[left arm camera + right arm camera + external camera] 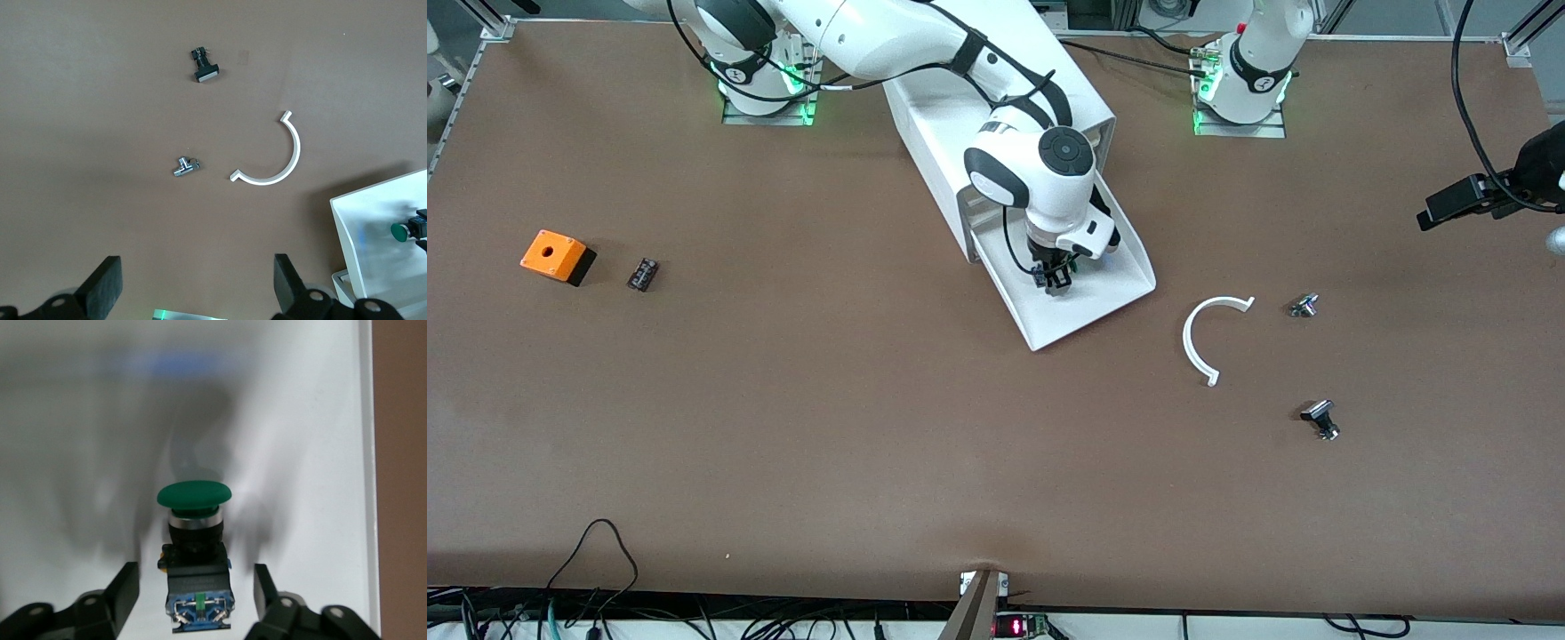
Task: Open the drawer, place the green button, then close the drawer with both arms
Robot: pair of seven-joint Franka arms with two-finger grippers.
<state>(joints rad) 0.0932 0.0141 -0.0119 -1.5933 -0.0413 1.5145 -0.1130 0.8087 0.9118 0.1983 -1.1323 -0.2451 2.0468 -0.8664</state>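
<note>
The drawer (pixel 1067 320) stands pulled out of the white cabinet (pixel 943 133), the lowest of its stack. The button (pixel 195 520), green cap on a black and blue body, lies on the drawer floor (pixel 80 453). My right gripper (pixel 1056 277) is down in the drawer, open, with a finger (pixel 127 583) on each side of the button's body and a gap on both sides. The left wrist view also shows the button (pixel 402 231) inside the drawer (pixel 373 220). My left gripper (pixel 1463 203) hangs open over the table at the left arm's end, nothing between its fingers (pixel 107 277).
A white curved piece (pixel 1200 338) lies beside the drawer toward the left arm's end, with a silver part (pixel 1304 306) and a black-and-silver part (pixel 1321 418) close by. An orange box (pixel 556 256) and a small black part (pixel 642 274) sit toward the right arm's end.
</note>
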